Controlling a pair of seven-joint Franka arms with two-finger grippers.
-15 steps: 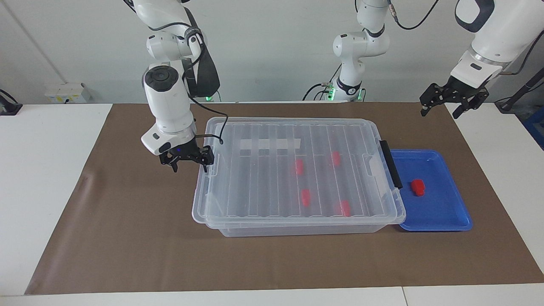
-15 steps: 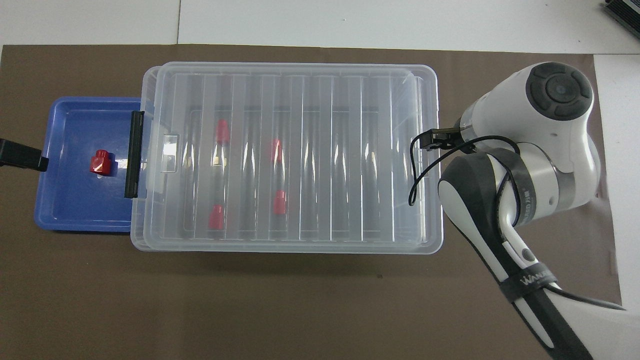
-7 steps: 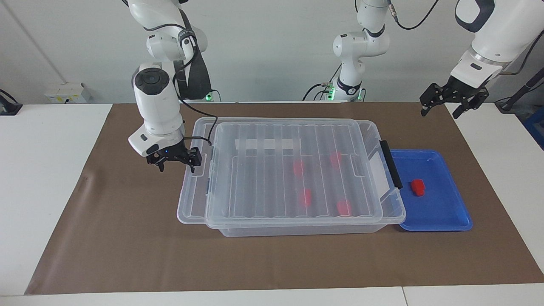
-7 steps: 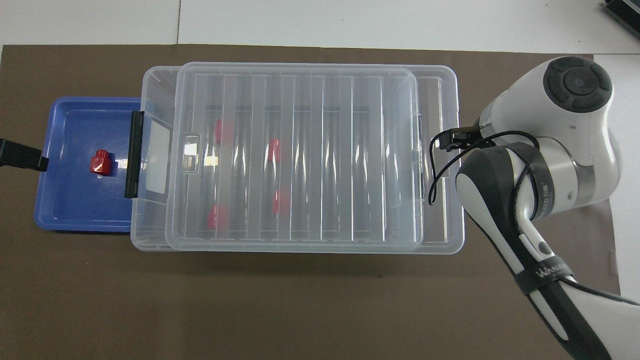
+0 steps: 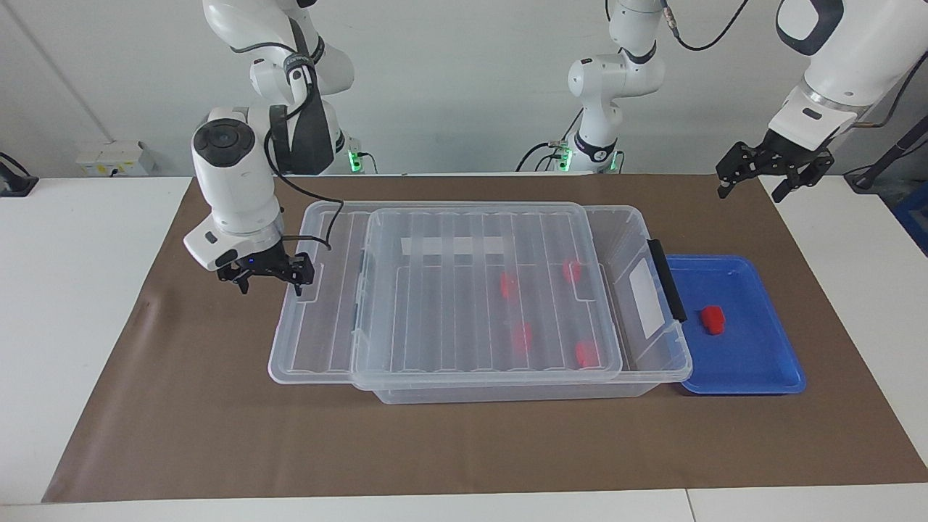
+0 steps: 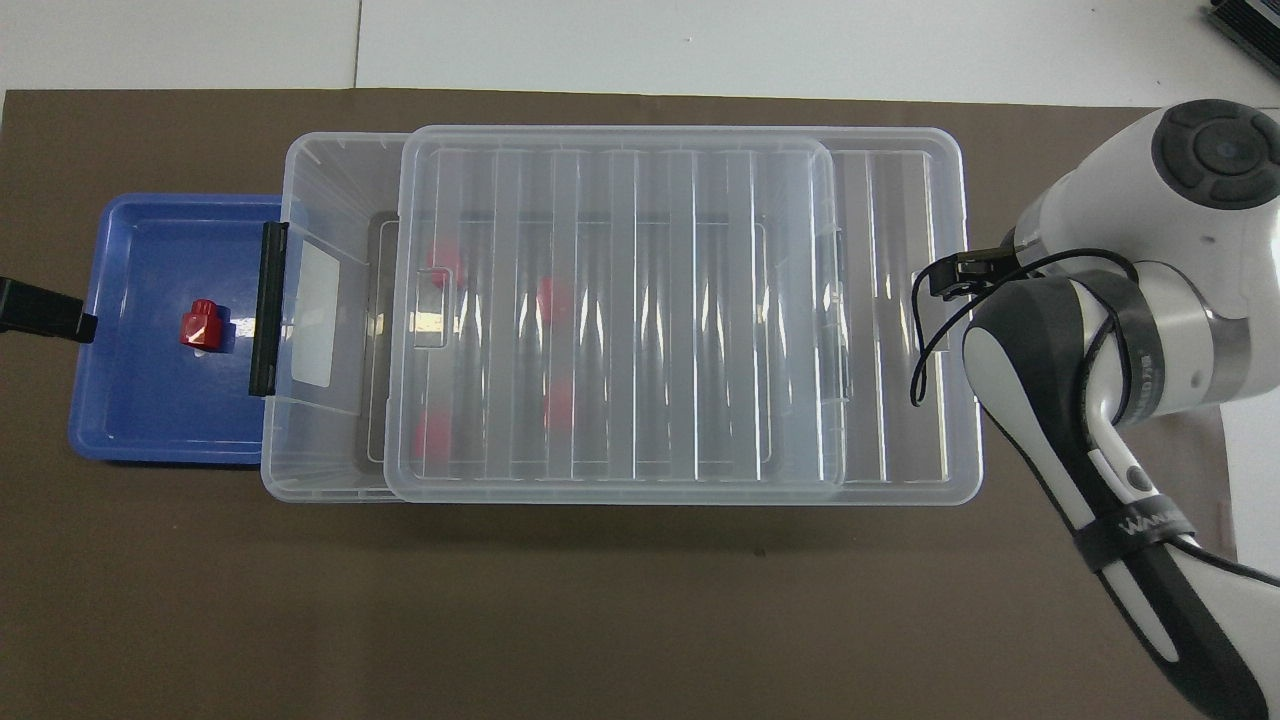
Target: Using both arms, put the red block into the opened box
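One red block (image 5: 713, 319) (image 6: 203, 325) lies in the blue tray (image 5: 768, 362) (image 6: 130, 420). Several more red blocks (image 5: 511, 285) sit inside the clear box (image 5: 507, 393) (image 6: 320, 180). The ribbed lid (image 5: 449, 290) (image 6: 620, 300) rests on the box, shifted toward the right arm's end and overhanging there. A strip of the box beside the tray is uncovered. My right gripper (image 5: 270, 288) is low at the lid's overhanging end, open, with one finger against the lid's rim. My left gripper (image 5: 757, 185) waits open in the air over the mat beside the tray.
The brown mat (image 5: 217, 435) covers the table. The box's black clip handle (image 5: 667, 279) faces the tray. The left arm's base stands at the robots' edge of the table.
The lid has slid along the box toward the right arm's end, together with my right gripper, uncovering the box's end by the tray. The left arm has not moved.
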